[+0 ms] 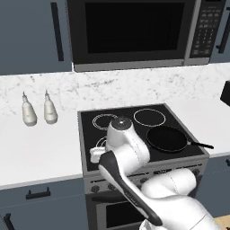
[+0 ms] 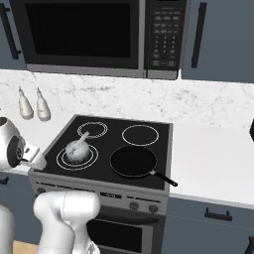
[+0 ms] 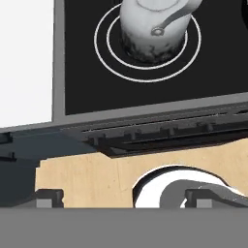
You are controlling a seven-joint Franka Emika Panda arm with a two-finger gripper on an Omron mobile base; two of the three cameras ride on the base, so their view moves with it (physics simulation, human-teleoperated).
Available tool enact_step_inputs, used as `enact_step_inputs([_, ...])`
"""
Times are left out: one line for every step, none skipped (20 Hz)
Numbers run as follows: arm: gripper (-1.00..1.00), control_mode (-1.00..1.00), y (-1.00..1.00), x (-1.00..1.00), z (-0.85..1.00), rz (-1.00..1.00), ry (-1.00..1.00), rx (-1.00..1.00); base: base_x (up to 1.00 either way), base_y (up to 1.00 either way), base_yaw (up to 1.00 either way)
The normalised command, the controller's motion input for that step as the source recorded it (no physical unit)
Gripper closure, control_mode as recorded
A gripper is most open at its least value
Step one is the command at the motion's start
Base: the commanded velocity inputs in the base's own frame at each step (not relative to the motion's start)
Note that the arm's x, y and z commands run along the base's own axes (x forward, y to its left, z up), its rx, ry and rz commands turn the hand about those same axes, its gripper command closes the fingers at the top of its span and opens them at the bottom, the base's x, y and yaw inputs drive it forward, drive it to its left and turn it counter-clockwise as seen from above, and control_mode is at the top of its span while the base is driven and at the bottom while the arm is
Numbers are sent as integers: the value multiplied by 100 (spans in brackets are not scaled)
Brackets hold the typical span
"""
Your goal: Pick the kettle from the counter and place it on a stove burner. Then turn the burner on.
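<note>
The kettle [image 2: 77, 151], squat and marbled with an arched handle, stands upright on the stove burner [image 2: 62, 159], the wide double ring at the front left of the black glass. The hand view has the kettle [image 3: 152, 29] inside that burner ring [image 3: 104, 53]. My gripper [image 3: 126, 198] is open and holds nothing. It hangs in front of the stove's front left edge, apart from the kettle. From the right base the gripper [image 2: 38, 159] sits at the stove's left corner. The white counter [image 1: 40, 148] runs along both sides of the stove.
A black frying pan [image 2: 133, 161] sits on the front right burner, its handle pointing front right. Two slim pale bottles [image 1: 28, 111] [image 1: 50, 110] stand on the left counter by the wall. A microwave [image 1: 132, 29] hangs above the stove. Knobs [image 2: 134, 205] line the stove's front panel.
</note>
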Motion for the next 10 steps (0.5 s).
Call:
enact_step_inputs([-100, -100, 35, -37, -4, 0, -23, 0, 0, 0, 0])
enact_step_inputs([-100, -100, 32, -32, -5, 0, -24, 0, 0, 0, 0])
enact_step_inputs([-100, -100, 29, -30, -7, 0, -25, 0, 0, 0, 0])
enact_step_inputs([-100, -100, 28, -29, -9, 0, -25, 0, 0, 0, 0])
enact_step_inputs([-100, -100, 24, -30, -7, 0, -27, 0, 0, 0, 0])
enact_step_inputs([-100, -100, 18, -26, -8, 0, -27, 0, 0, 0, 0])
enact_step_inputs([-100, -100, 18, -24, -6, 0, -28, 0, 0, 0, 0])
enact_step_inputs([-100, -100, 24, -24, -1, 0, -28, 0, 0, 0, 0])
enact_step_inputs([-100, -100, 26, -23, -1, 0, -29, 0, 0, 0, 0])
enact_step_inputs([-100, -100, 33, -16, 0, 0, -29, 0, 0, 0, 0])
